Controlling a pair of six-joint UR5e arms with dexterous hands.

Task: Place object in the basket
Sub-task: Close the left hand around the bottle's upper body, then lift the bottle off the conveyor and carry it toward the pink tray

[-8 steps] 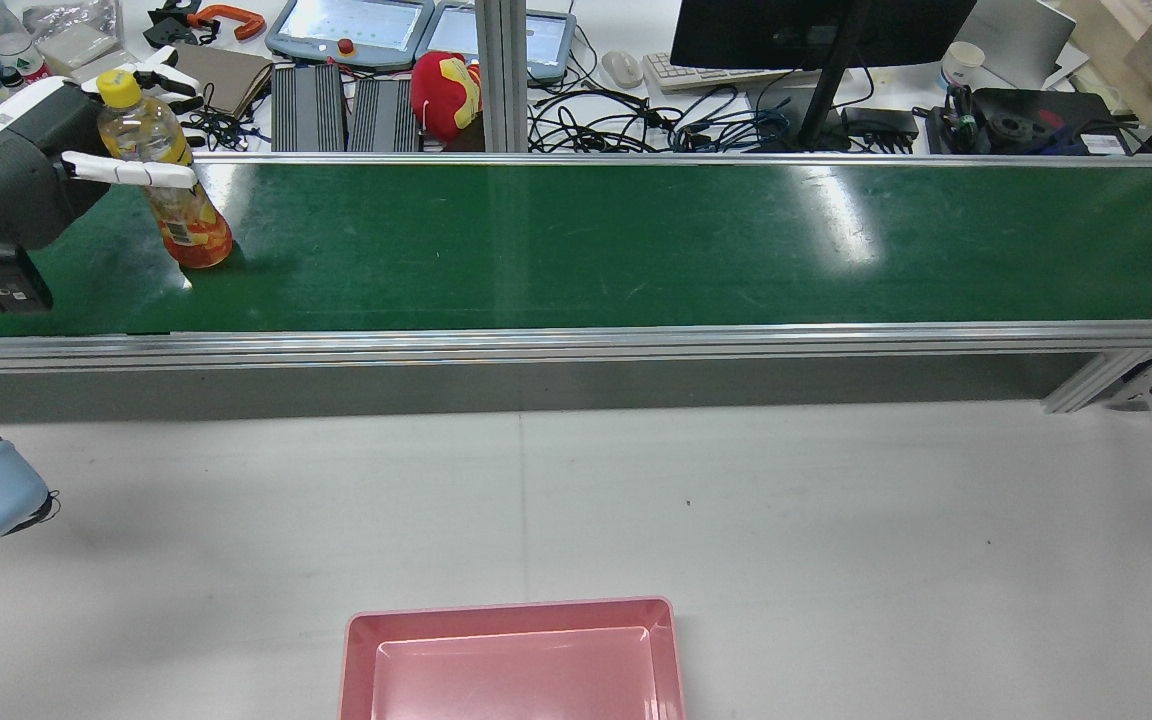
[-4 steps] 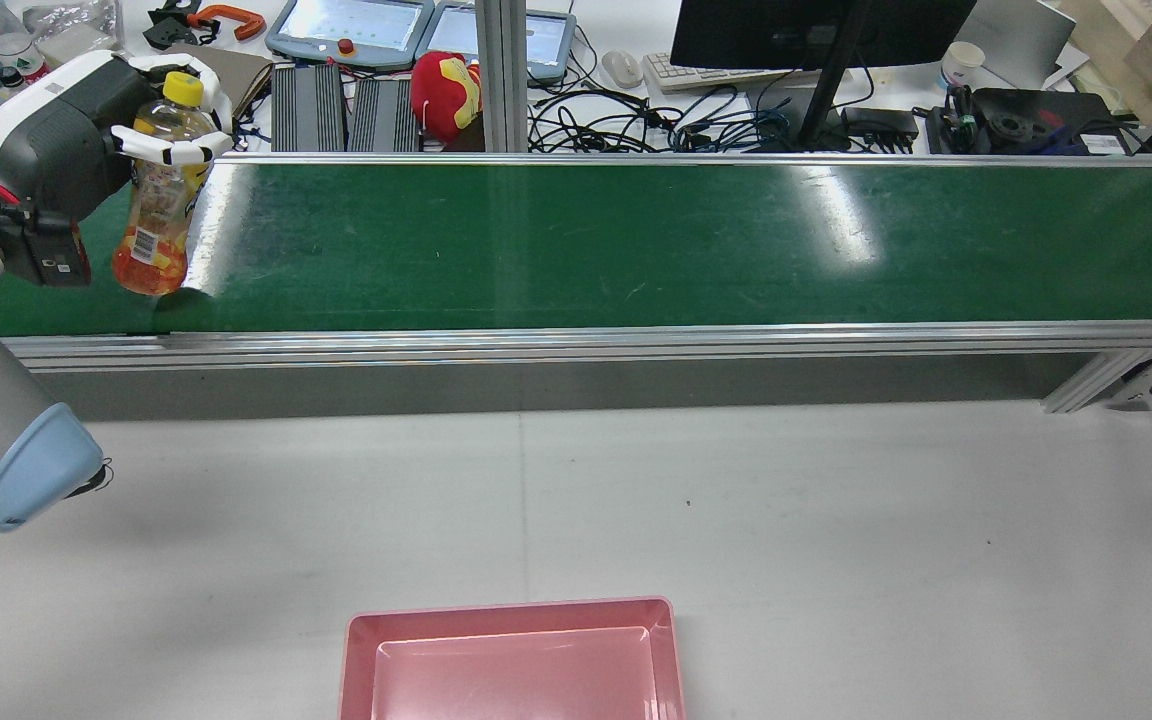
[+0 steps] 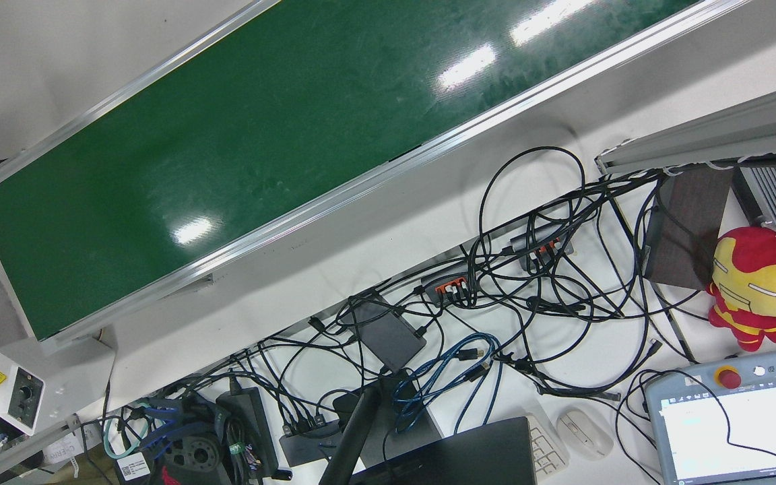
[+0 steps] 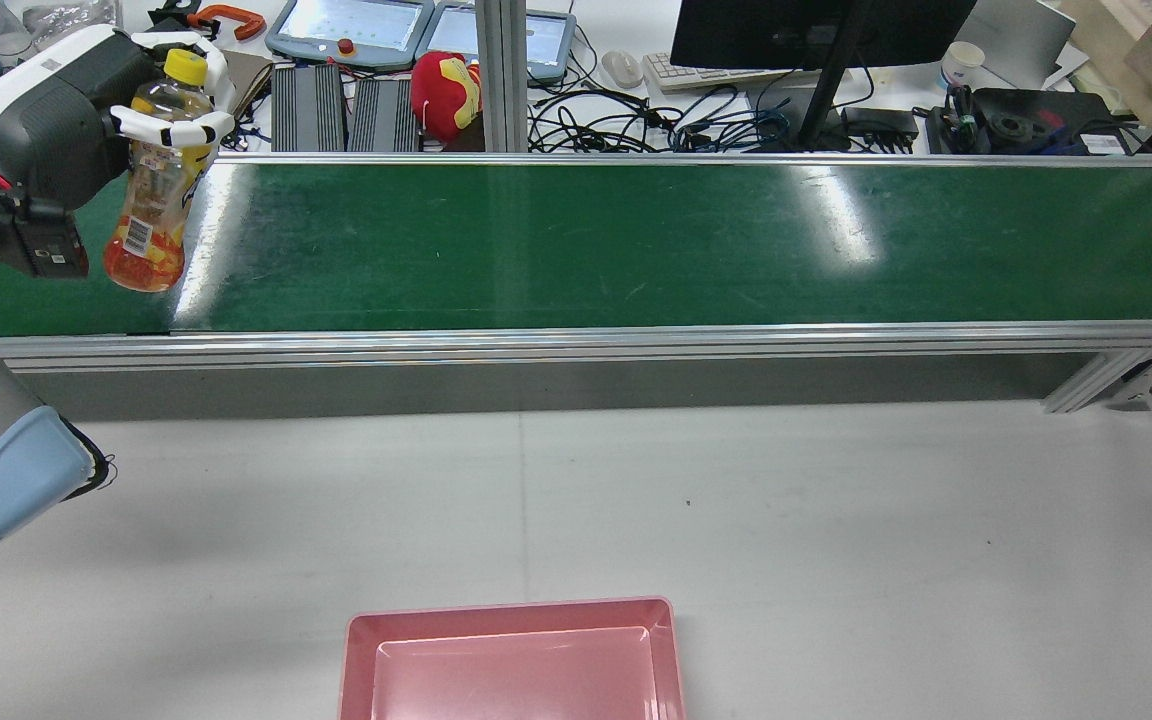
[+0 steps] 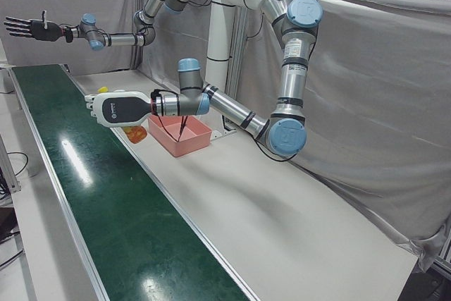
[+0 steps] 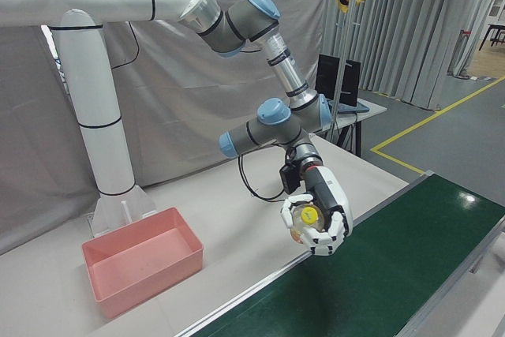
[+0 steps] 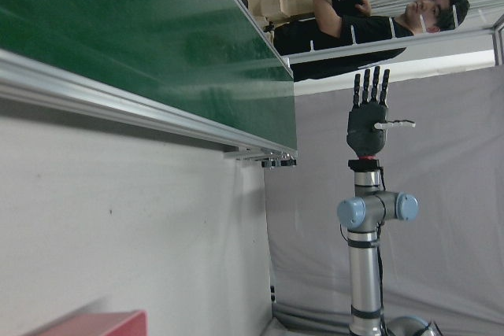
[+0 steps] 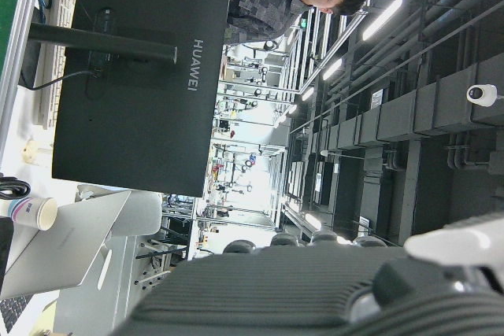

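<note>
My left hand (image 4: 66, 110) is shut on a clear bottle (image 4: 151, 190) with a yellow cap and orange drink. It holds the bottle tilted above the left end of the green conveyor belt (image 4: 636, 240). The same hand (image 6: 316, 225) and the bottle's cap (image 6: 308, 215) show in the right-front view, and the hand (image 5: 116, 111) shows in the left-front view. The pink basket (image 4: 511, 612) sits empty on the white table near the front edge; it also shows in the right-front view (image 6: 142, 274). My right hand (image 5: 28, 28) is raised high, open and empty, near the belt's far end.
Behind the belt lie a monitor (image 4: 816, 30), tangled cables (image 4: 656, 125), a red plush toy (image 4: 446, 90) and teach pendants (image 4: 351, 25). The belt's aluminium rail (image 4: 576, 345) runs between belt and table. A person (image 7: 378, 21) stands beyond the belt's far end.
My left hand lifted the bottle off the belt and tilted it, its bottom swinging toward the near rail. In the last half second it rose slightly.
</note>
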